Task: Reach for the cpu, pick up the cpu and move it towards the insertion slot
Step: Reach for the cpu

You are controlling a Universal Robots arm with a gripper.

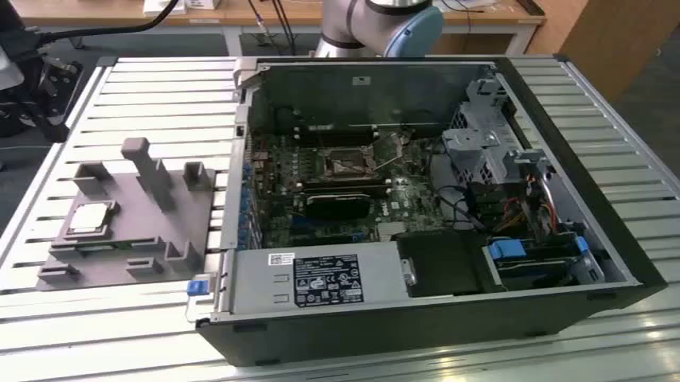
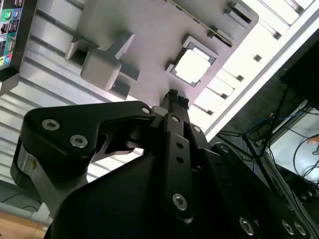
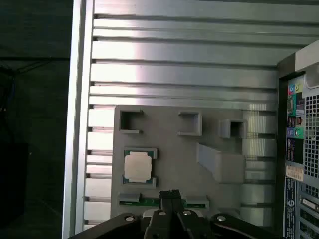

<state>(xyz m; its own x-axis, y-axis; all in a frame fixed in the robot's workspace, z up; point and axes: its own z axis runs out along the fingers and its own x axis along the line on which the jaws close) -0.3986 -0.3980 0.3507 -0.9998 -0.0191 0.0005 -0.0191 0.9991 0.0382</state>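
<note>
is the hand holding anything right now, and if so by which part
Nothing is held. The hand has its fingertips together with nothing between them, and the cpu lies flat in its pocket on the grey fixture, apart from the hand.

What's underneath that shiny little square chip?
The chip sits in a framed seat on a grey plastic block, which rests on the ribbed metal table. Whatever lies directly beneath the chip is covered by it.

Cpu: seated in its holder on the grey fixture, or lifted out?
Seated: the cpu lies flat in its holder on the fixture in both wrist views; the gripper hangs apart from it, holding nothing.
</note>
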